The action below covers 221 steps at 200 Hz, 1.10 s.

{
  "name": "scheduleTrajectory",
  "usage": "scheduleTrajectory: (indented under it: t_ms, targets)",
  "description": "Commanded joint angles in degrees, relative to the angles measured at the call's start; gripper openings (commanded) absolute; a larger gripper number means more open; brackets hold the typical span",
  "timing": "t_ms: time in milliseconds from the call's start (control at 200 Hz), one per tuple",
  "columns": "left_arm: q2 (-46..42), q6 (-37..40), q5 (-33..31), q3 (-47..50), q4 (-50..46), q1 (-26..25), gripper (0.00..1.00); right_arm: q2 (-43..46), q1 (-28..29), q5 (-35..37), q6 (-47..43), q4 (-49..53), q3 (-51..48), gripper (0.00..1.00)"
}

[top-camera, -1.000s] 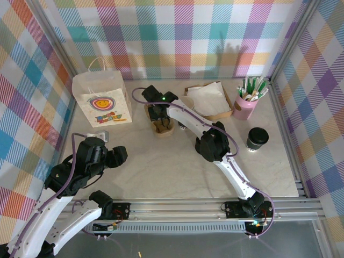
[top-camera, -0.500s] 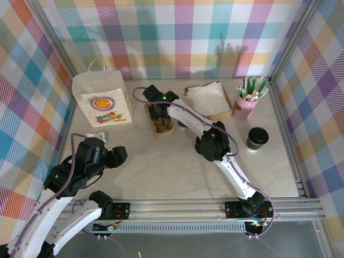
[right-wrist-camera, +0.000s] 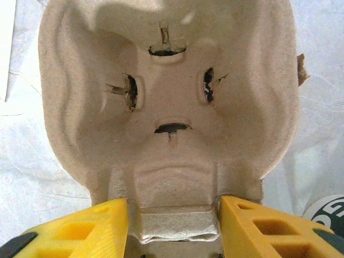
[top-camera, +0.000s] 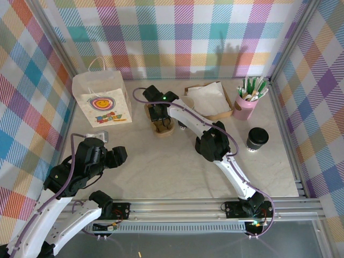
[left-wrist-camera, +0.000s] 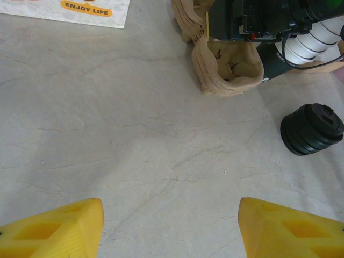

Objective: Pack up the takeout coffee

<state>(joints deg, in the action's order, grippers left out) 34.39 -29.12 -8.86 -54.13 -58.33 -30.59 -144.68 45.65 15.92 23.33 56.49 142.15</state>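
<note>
Right gripper (right-wrist-camera: 173, 208) clasps the pulp carrier (right-wrist-camera: 172, 80) by its ridge; takeout coffee (top-camera: 257, 137) stands well apart rightward, bare tabletop (top-camera: 161, 172) nearer.

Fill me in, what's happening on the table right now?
The right gripper is at the pulp cup carrier toward the back of the table, fingers either side of its middle ridge; a firm grip isn't clear. The left gripper hangs open over the table. The takeout coffee stands lidded at the right, not yet packed.
</note>
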Motion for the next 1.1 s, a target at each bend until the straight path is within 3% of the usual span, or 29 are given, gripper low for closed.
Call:
scheduleTrajectory:
  t_ms: [0, 475, 1100]
  targets:
    - [-0.56, -0.13, 0.06, 0.16, -0.17, 0.44, 0.67, -2.60, -0.46, 0.60, 0.83, 0.12, 0.21, 0.47]
    - [-0.55, -0.06, -0.34, -0.01, -0.32, 0.45, 0.67, -3.38, -0.91, 2.51, -1.01, 0.25, 3.11, 0.37]
    - [-0.49, -0.14, -1.00, 0.16, -0.40, 0.49, 0.67, -1.40, -1.99, 7.09, -5.06, -12.79, 5.16, 0.34]
